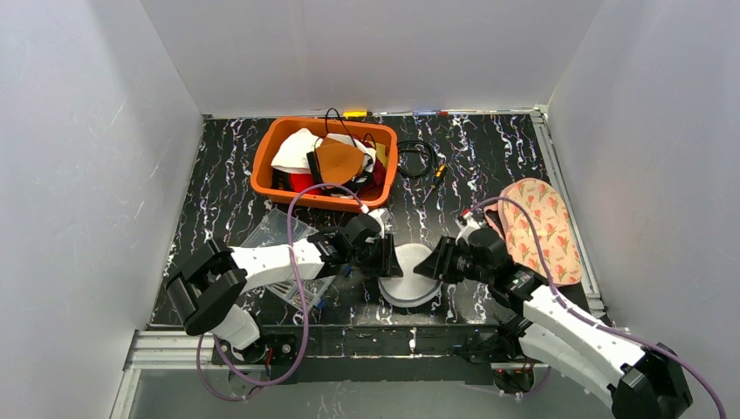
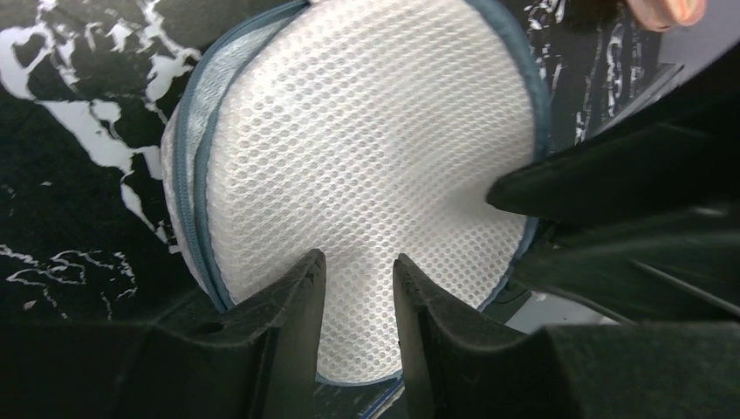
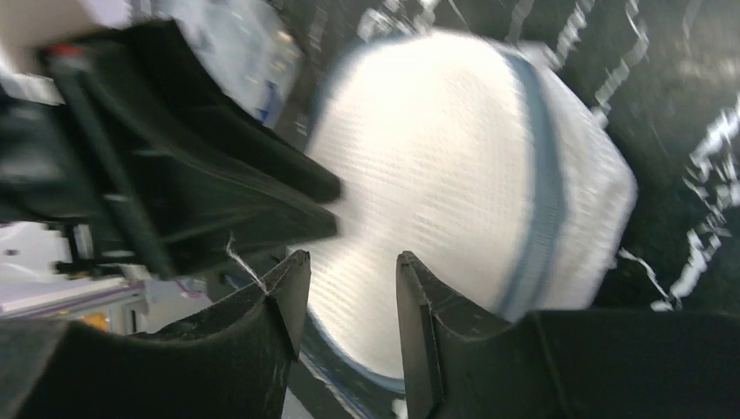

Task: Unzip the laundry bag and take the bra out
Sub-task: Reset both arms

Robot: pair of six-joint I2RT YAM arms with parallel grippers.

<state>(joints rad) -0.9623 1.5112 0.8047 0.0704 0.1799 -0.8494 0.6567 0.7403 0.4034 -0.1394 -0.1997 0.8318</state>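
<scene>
Where the two arms meet: the laundry bag (image 1: 410, 278) lies flat near the front edge of the black marbled table (image 1: 222, 183), a round white mesh pouch with a blue-grey zip (image 2: 187, 201) running round its rim.
Zip: it looks closed along the stretch seen from the left wrist; the rest is hidden or blurred.
Behind the bag: an orange basket (image 1: 262, 175) heaped with clothes, well apart from it.
Beside the basket: a coil of black cable (image 1: 417, 157) on the table.
Right side: a pink floral fabric piece (image 1: 539, 229) lies near the table's edge, close behind the right arm.
Under the left arm: a clear plastic organizer box, partly covered.
In the way: each gripper crowds the other's wrist view, black fingers reaching over the mesh from opposite sides.
Left gripper (image 1: 384, 255): at the bag's left edge, jaws a narrow way apart with mesh showing in the gap; whether it pinches the fabric I cannot tell.
Right gripper (image 1: 436, 264): at the bag's right edge, jaws likewise part-way apart over the mesh; the view is smeared, so a grip cannot be told.
Bra: hidden, not made out through the mesh.
</scene>
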